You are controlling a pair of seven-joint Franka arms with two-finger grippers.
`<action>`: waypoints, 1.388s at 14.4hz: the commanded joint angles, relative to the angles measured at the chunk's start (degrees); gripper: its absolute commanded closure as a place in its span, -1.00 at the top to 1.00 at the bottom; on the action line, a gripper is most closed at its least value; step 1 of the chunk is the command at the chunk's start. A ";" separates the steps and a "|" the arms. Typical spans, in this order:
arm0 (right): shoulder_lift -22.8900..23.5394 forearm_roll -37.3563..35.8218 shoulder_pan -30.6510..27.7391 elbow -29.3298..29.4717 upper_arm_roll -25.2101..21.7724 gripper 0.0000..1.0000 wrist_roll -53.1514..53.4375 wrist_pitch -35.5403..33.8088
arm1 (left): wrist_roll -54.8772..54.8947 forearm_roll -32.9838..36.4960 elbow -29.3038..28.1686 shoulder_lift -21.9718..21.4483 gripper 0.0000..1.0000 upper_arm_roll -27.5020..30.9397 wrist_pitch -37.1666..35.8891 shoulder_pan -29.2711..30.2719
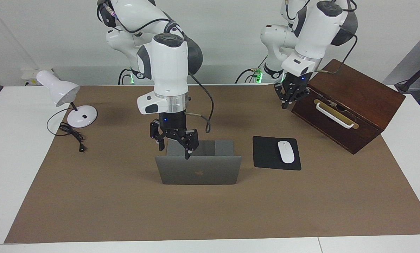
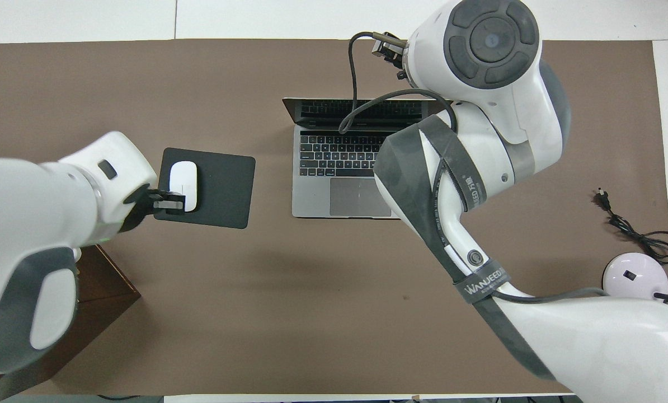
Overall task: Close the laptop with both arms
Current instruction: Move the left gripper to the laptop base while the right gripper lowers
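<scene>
The silver-grey laptop [image 1: 198, 170] stands open on the brown mat, its lid upright with the apple logo facing away from the robots. Its keyboard deck [image 2: 339, 162] shows in the overhead view. My right gripper [image 1: 175, 149] hangs open high over the deck's corner at the right arm's end, one fingertip close to the lid's top edge. In the overhead view that gripper shows past the laptop's lid. My left gripper [image 1: 286, 102] is shut on nothing, up in the air beside the wooden box. In the overhead view the left gripper [image 2: 169, 202] shows over the mouse pad's edge.
A black mouse pad [image 1: 266, 154] with a white mouse [image 1: 286, 151] lies beside the laptop toward the left arm's end. A dark wooden box [image 1: 350, 105] with a white handle stands nearer to the robots there. A white desk lamp [image 1: 60, 91] and its cable sit at the right arm's end.
</scene>
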 commanded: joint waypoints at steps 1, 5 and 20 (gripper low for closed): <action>1.20 -0.80 -0.16 1.57 0.17 0.69 -0.84 0.00 | -2.04 -0.40 -12.56 -8.08 -1.00 0.89 10.85 -4.20; 1.02 -7.46 0.02 1.57 1.74 0.53 -7.98 -1.50 | -2.14 -0.40 -16.52 -8.35 -1.00 0.89 19.45 -8.86; 3.31 -21.88 1.60 1.57 4.82 -1.00 -13.17 0.87 | -3.37 -0.40 -20.75 8.51 -1.00 0.89 51.37 -16.96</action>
